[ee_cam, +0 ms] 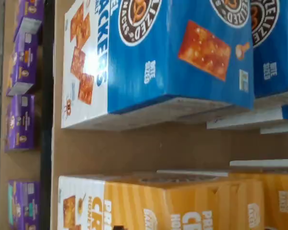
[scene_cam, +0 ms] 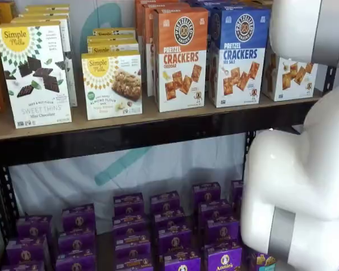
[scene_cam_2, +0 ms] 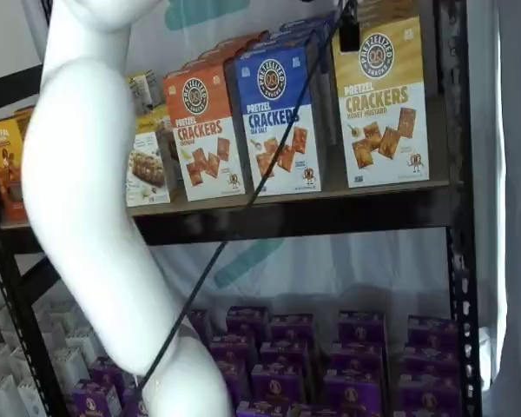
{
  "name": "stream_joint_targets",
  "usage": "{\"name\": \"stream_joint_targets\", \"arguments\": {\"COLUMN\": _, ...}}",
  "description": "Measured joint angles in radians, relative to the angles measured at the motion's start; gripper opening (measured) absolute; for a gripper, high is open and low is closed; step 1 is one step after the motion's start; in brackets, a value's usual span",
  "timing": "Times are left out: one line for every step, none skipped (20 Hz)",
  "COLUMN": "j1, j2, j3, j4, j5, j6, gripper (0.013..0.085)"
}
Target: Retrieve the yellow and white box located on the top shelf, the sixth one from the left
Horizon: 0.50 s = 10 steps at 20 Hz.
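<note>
The yellow and white box (scene_cam_2: 382, 104) stands at the right end of the top shelf (scene_cam_2: 286, 215), next to a blue-topped Pretzel Crackers carton (scene_cam_2: 276, 117). In a shelf view the white arm hides most of the box (scene_cam: 291, 78). In the wrist view the yellow box (ee_cam: 182, 203) and the blue carton (ee_cam: 173, 52) lie on either side of a strip of bare brown board (ee_cam: 149, 148). Of my gripper (scene_cam_2: 348, 28) only a black finger piece shows, hanging from the view's top edge with a cable, in front of the yellow box's upper left corner. No gap shows.
An orange-topped Pretzel Crackers carton (scene_cam: 179, 56) and white Simple Mills boxes (scene_cam: 37, 73) stand further left on the shelf. Several purple boxes (scene_cam: 169, 226) fill the lower shelf. The white arm (scene_cam: 299, 169) and a black upright (scene_cam_2: 456, 217) stand at the right.
</note>
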Motion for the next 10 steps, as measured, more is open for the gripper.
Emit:
{"name": "stream_joint_targets", "arguments": {"j1": 0.009, "j2": 0.014, "j3": -0.019, "j4": -0.021, "j5": 0.011, "j6": 0.006, "gripper": 0.085}}
{"name": "stream_joint_targets", "arguments": {"j1": 0.016, "j2": 0.026, "j3": -0.033, "j4": -0.035, "j5": 0.019, "j6": 0.01, "gripper": 0.085}}
{"name": "stream_joint_targets", "arguments": {"j1": 0.022, "j2": 0.036, "j3": -0.045, "j4": -0.048, "j5": 0.026, "j6": 0.014, "gripper": 0.085}}
{"name": "stream_joint_targets", "arguments": {"j1": 0.027, "j2": 0.045, "j3": -0.056, "j4": -0.06, "j5": 0.032, "j6": 0.018, "gripper": 0.085}}
{"name": "stream_joint_targets", "arguments": {"j1": 0.031, "j2": 0.052, "j3": -0.061, "j4": -0.066, "j5": 0.034, "j6": 0.02, "gripper": 0.085}}
{"name": "stream_joint_targets", "arguments": {"j1": 0.035, "j2": 0.056, "j3": -0.062, "j4": -0.07, "j5": 0.03, "j6": 0.021, "gripper": 0.085}}
{"name": "stream_joint_targets", "arguments": {"j1": 0.038, "j2": 0.059, "j3": -0.063, "j4": -0.073, "j5": 0.026, "j6": 0.022, "gripper": 0.085}}
{"name": "stream_joint_targets", "arguments": {"j1": 0.041, "j2": 0.063, "j3": -0.064, "j4": -0.077, "j5": 0.023, "j6": 0.023, "gripper": 0.085}}
{"name": "stream_joint_targets", "arguments": {"j1": 0.043, "j2": 0.066, "j3": -0.066, "j4": -0.08, "j5": 0.021, "j6": 0.023, "gripper": 0.085}}
{"name": "stream_joint_targets", "arguments": {"j1": 0.046, "j2": 0.071, "j3": -0.069, "j4": -0.084, "j5": 0.021, "j6": 0.025, "gripper": 0.085}}
